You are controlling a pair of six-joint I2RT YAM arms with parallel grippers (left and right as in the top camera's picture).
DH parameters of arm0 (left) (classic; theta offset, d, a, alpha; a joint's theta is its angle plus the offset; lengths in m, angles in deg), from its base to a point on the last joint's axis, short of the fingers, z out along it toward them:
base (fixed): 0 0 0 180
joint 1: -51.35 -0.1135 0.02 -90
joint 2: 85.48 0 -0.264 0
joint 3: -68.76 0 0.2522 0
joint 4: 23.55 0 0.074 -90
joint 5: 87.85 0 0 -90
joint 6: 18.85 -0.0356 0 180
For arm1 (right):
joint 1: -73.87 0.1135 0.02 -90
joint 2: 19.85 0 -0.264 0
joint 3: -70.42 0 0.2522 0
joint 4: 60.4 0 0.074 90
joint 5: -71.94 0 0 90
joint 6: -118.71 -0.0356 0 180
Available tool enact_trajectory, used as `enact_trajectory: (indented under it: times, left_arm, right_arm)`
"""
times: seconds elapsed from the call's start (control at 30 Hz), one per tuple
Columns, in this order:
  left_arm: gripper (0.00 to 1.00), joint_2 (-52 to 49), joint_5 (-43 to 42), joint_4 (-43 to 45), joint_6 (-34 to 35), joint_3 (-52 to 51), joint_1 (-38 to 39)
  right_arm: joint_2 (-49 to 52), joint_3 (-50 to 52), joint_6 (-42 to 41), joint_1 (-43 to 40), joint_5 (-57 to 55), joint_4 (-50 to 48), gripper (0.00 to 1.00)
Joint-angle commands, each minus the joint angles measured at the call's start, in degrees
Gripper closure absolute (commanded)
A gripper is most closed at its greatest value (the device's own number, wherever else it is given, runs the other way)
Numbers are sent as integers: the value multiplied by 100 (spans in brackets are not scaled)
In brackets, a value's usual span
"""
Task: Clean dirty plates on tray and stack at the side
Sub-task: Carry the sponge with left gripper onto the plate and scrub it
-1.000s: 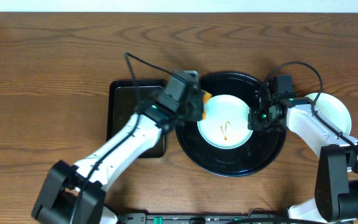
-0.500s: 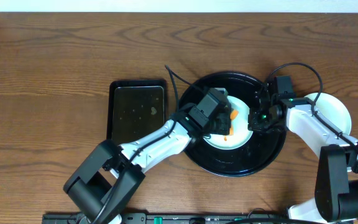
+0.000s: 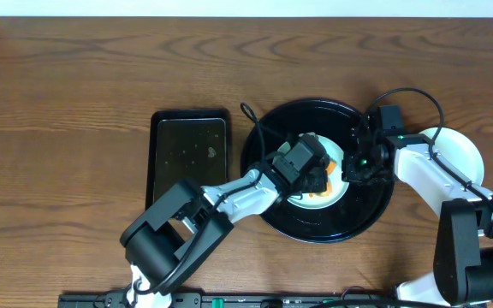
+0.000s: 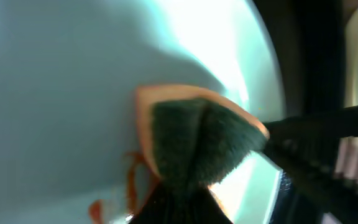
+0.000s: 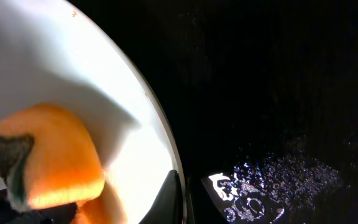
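Observation:
A pale mint-green plate point(image 3: 330, 152) lies in the round black tray point(image 3: 315, 224). My left gripper point(image 3: 313, 175) is shut on an orange sponge point(image 3: 322, 193) with a dark green scouring side and presses it on the plate. In the left wrist view the sponge point(image 4: 197, 140) lies on the plate point(image 4: 61, 81) beside an orange-brown sauce smear point(image 4: 129, 183). My right gripper point(image 3: 350, 164) is shut on the plate's right rim point(image 5: 166, 149). The right wrist view also shows the sponge point(image 5: 55, 155) and the wet tray point(image 5: 278, 93). Another pale plate point(image 3: 462, 151) lies on the wood at the right, under the right arm.
A smaller rectangular black tray point(image 3: 188, 154) lies left of the round tray. Both arms' cables arch over the round tray's back edge. Brown wood tabletop point(image 3: 75, 94) surrounds the trays.
My left gripper has carried the sponge rightward from the round tray's left rim onto the plate, covering the sauce smear. The right gripper has stayed on the plate's rim.

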Motion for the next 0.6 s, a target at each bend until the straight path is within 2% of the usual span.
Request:
enact_trajectory:
  times: [0.0,0.13,0.23,0.33,0.4,0.57]
  left_arm:
    - [93,-59,103,-595,-426,-22,-151]
    - [93,101,50,-1447,-667,-22,-439]
    - [93,332,-315,-1530,-1655,-7,-608]
    - [92,614,192,-1513,-2249,142,-826]
    - [92,817,448,-1506,-2354,289,-1036]
    - [93,1259,420,-1729,-2345,376,-1458]
  right_arm:
    - [55,24,-26,72,-35,-11,99]
    - [55,24,-26,72,-66,-26,99]
    - [57,24,-26,72,-63,-22,99]
    - [55,24,-26,72,-61,-17,99]
    - [57,24,-26,72,-61,-17,99]
    - [55,24,-26,72,-55,-20,99]
